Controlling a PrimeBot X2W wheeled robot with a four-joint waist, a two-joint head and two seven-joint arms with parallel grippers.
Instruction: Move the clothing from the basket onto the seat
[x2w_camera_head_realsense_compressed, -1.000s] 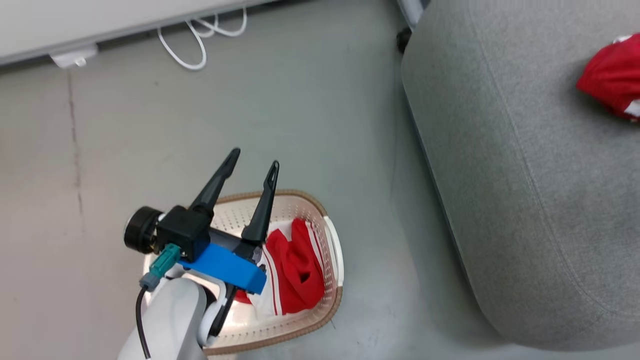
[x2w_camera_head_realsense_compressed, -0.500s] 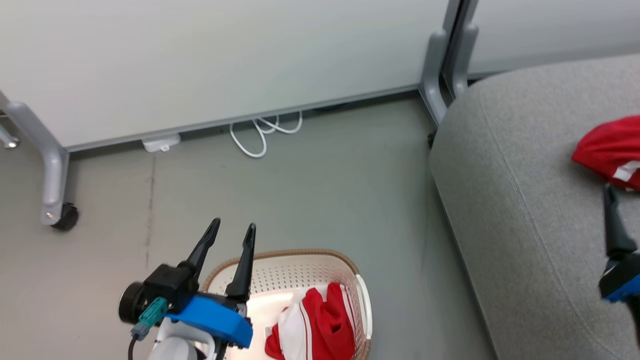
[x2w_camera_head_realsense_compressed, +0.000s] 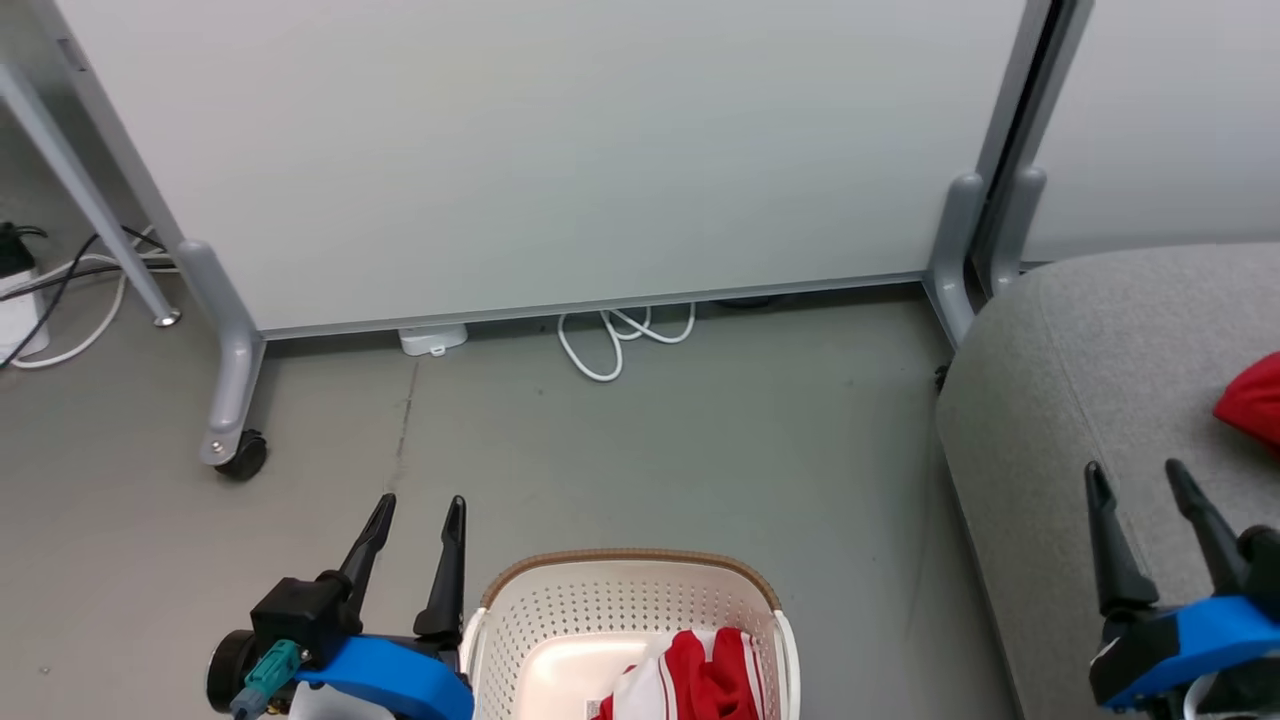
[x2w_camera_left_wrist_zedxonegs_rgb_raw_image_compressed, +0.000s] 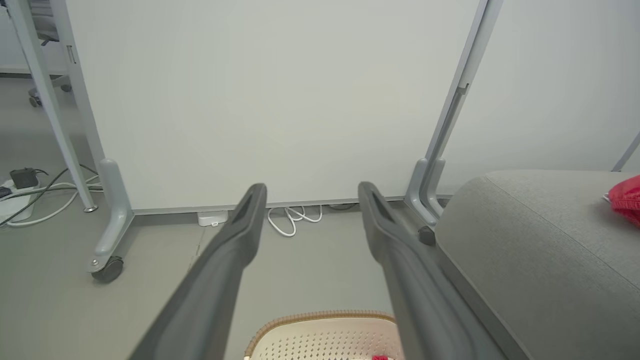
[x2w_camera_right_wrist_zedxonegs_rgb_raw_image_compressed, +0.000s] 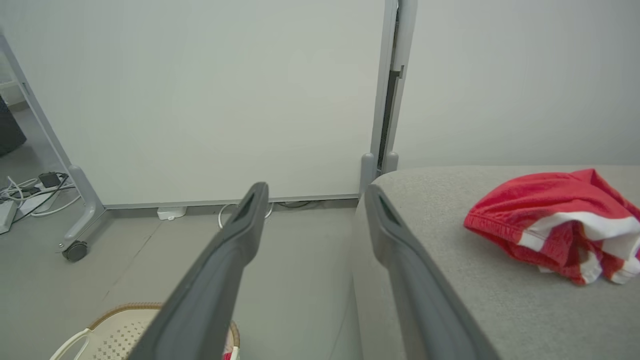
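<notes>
The left gripper (x2w_camera_head_realsense_compressed: 422, 500), drawn back off the basket (x2w_camera_head_realsense_compressed: 630, 555), and the right gripper (x2w_camera_head_realsense_compressed: 1133, 468) show jaws wide and empty. One red garment (x2w_camera_right_wrist_zedxonegs_rgb_raw_image_compressed: 545, 220) lies on the seat (x2w_camera_head_realsense_compressed: 1080, 380); the second garment (x2w_camera_head_realsense_compressed: 700, 680) waits in the basket.

- cream perforated plastic basket (x2w_camera_head_realsense_compressed: 620, 610): smooth, brown woven-look rim
- light grey cushion seat (x2w_camera_head_realsense_compressed: 1060, 380), right: matt, coarse-weave fabric
- red-white garment (x2w_camera_right_wrist_zedxonegs_rgb_raw_image_compressed: 525, 210): soft cloth

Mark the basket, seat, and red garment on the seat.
Cream perforated plastic basket (x2w_camera_head_realsense_compressed: 620, 605): head view, back wall.
Light grey fabric seat (x2w_camera_right_wrist_zedxonegs_rgb_raw_image_compressed: 525, 310): right wrist view, bare top.
Red-and-white fabric garment (x2w_camera_right_wrist_zedxonegs_rgb_raw_image_compressed: 530, 210): right wrist view, red fold.
</notes>
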